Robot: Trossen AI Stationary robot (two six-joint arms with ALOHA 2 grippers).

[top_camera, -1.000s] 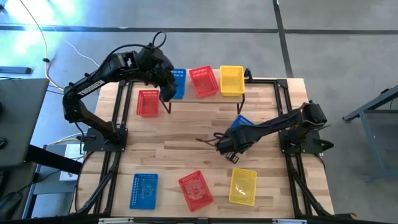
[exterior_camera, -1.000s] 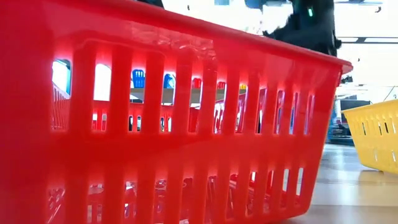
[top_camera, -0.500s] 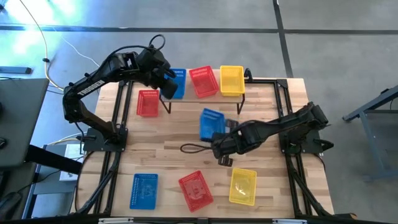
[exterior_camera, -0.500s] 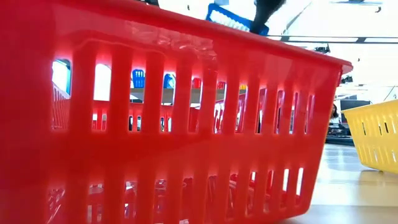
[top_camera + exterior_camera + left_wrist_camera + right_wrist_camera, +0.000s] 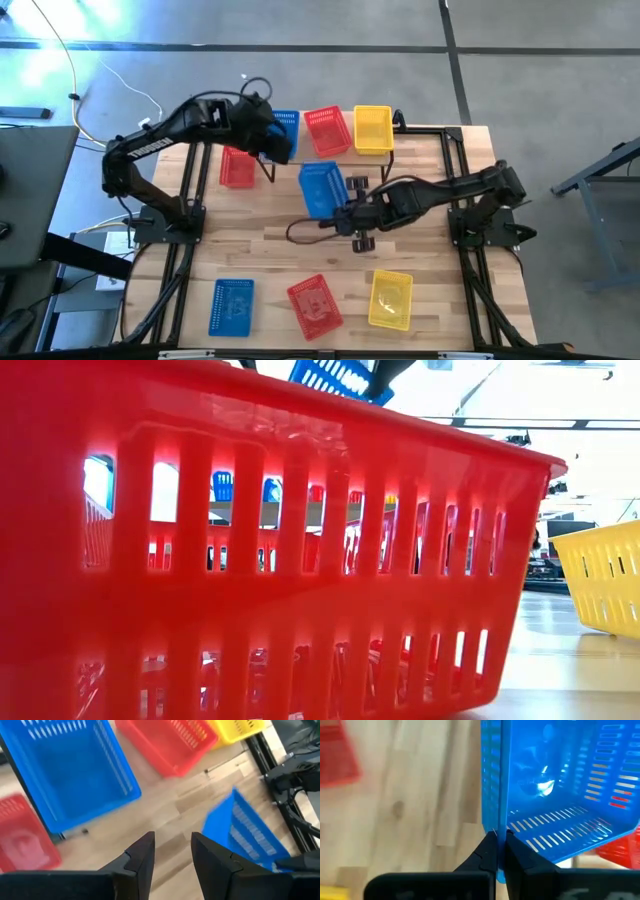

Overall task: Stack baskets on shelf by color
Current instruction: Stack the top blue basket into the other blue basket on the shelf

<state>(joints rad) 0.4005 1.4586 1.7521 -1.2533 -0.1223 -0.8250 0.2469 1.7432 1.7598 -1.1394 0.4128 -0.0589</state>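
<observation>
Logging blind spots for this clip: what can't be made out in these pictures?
- Low view: a red basket against the lens fills the picture, hiding table and shelf.
- High view: the left arm covers part of the shelf's blue basket, hiding its stack.
- Left wrist view: the carried blue basket is blurred and cut off by the edge.

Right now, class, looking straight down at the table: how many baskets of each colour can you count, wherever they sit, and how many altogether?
Blue baskets: 3, on the shelf, held in the right claw, near table edge
Red baskets: 3, at
Yellow baskets: 2, at
Total: 8
</observation>
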